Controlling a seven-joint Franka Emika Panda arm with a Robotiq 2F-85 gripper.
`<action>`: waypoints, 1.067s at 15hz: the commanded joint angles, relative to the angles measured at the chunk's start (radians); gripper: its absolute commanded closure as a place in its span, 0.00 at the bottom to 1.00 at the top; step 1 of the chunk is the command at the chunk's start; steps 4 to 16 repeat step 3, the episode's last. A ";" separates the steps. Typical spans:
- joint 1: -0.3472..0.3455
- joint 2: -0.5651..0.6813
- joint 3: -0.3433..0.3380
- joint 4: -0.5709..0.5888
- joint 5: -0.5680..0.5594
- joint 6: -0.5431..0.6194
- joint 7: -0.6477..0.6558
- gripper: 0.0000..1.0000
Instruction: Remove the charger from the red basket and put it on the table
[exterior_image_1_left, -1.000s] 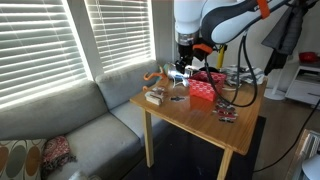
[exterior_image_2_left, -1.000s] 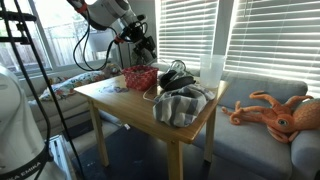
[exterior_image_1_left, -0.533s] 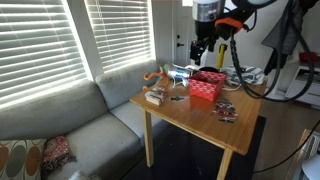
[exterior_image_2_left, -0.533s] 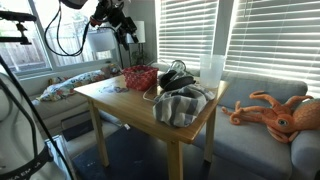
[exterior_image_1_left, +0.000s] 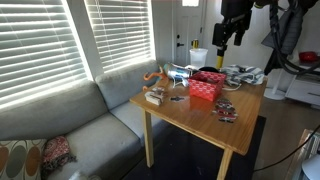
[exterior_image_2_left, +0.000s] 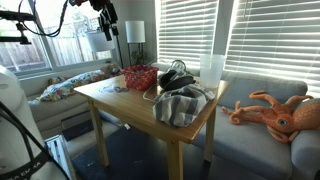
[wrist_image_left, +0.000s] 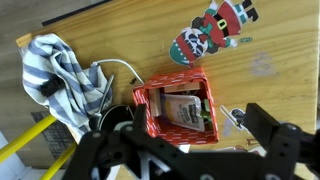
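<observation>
The red basket (wrist_image_left: 196, 78) stands on the light-wood table (wrist_image_left: 120, 25) and shows in both exterior views (exterior_image_1_left: 207, 86) (exterior_image_2_left: 139, 77). In the wrist view it holds a pale packet and a small green item. The charger, white cord loops (exterior_image_2_left: 176, 73), lies just beside the basket, toward the striped cloth; a dark part of it shows in the wrist view (wrist_image_left: 118, 116). I cannot tell whether any of it is inside the basket. My gripper (wrist_image_left: 180, 135) (exterior_image_1_left: 222, 35) (exterior_image_2_left: 105, 20) is open and empty, high above the basket.
A grey striped cloth (wrist_image_left: 60, 75) (exterior_image_2_left: 180, 105) lies next to the cord. A Santa figure (wrist_image_left: 215, 28), a small box (exterior_image_1_left: 153, 97) and a dark-and-red clump (exterior_image_1_left: 227, 111) are on the table. A sofa with an orange octopus toy (exterior_image_2_left: 270, 110) is alongside.
My gripper has risen from just over the basket to high above the table, and has shifted sideways. It carries nothing. The basket and cord have not moved.
</observation>
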 joint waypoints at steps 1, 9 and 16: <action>-0.039 -0.005 0.029 -0.001 0.018 0.001 -0.017 0.00; -0.039 -0.004 0.028 -0.003 0.019 0.001 -0.017 0.00; -0.039 -0.004 0.028 -0.003 0.019 0.001 -0.017 0.00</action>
